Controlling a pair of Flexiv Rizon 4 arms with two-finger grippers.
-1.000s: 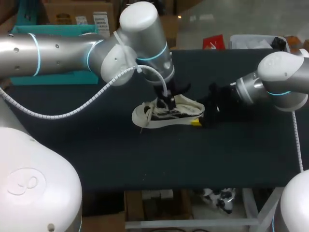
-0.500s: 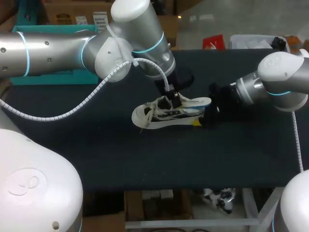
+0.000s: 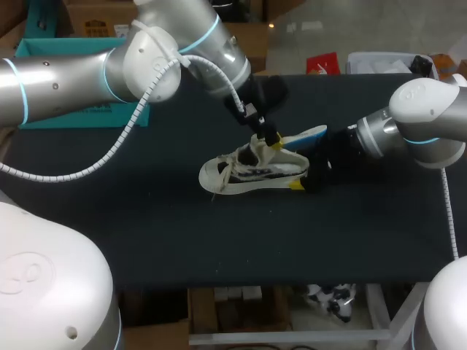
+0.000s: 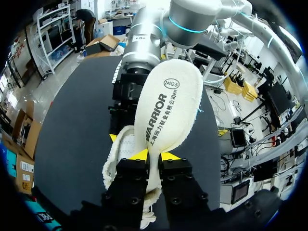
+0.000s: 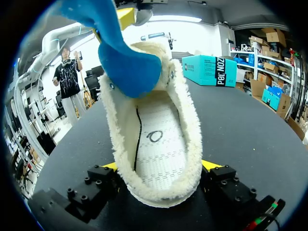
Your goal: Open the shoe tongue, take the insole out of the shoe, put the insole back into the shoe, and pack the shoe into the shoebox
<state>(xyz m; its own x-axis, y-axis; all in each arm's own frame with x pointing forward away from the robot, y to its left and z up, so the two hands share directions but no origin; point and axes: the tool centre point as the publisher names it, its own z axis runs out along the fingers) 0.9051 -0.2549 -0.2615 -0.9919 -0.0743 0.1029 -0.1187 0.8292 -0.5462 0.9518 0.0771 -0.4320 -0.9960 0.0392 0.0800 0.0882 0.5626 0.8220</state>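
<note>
A white fleece-lined shoe [image 3: 248, 171] lies on the black table, toe to the left. My right gripper [image 3: 310, 175] holds its heel: in the right wrist view the heel of the shoe [image 5: 154, 139] sits squeezed between both yellow tips of the right gripper [image 5: 159, 166]. My left gripper [image 3: 268, 138] hangs above the shoe's opening, shut on one end of the insole [image 3: 303, 135]. The insole [image 4: 163, 106] rises white side up from the left gripper [image 4: 154, 156], over the shoe's collar [image 4: 118, 156]. Its blue underside [image 5: 122, 53] shows above the shoe. The teal shoebox [image 3: 44, 47] stands at the far left.
The left arm [image 3: 168, 44] crosses the back left of the table above the box. A red item [image 3: 323, 63] and a grey bin [image 3: 379, 62] sit at the far edge. Bare black table [image 3: 241, 233] lies in front of the shoe.
My left gripper has risen and swung back to the right, drawing the insole up out of the shoe. The right arm and the shoe have kept still.
</note>
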